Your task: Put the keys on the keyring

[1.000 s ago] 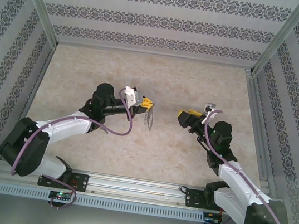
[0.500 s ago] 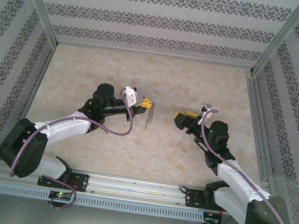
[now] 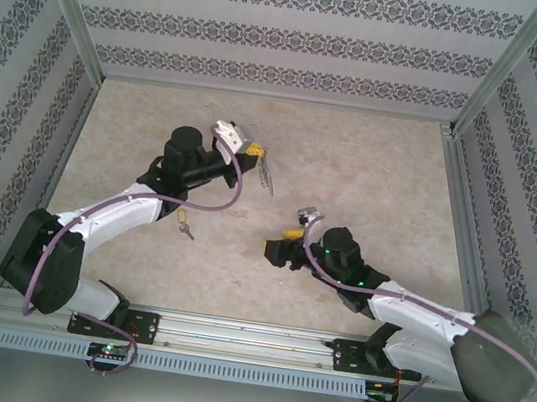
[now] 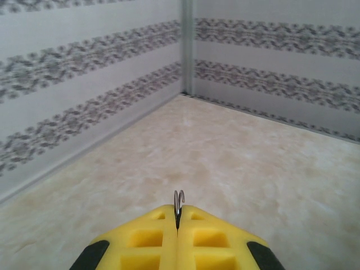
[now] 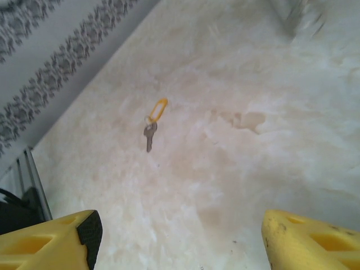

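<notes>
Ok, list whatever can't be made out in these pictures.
Keyring: left wrist view, mostly buried between the fingers of the shut left gripper.
Key: right wrist view, too small and blurred to read its teeth.
Right gripper: right wrist view, fingers cut off by the bottom edge.

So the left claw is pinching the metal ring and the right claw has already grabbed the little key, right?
Not quite. The left gripper does pinch the keyring, but the right gripper is open and empty: the right wrist view shows the key lying on the table ahead of it.
</notes>
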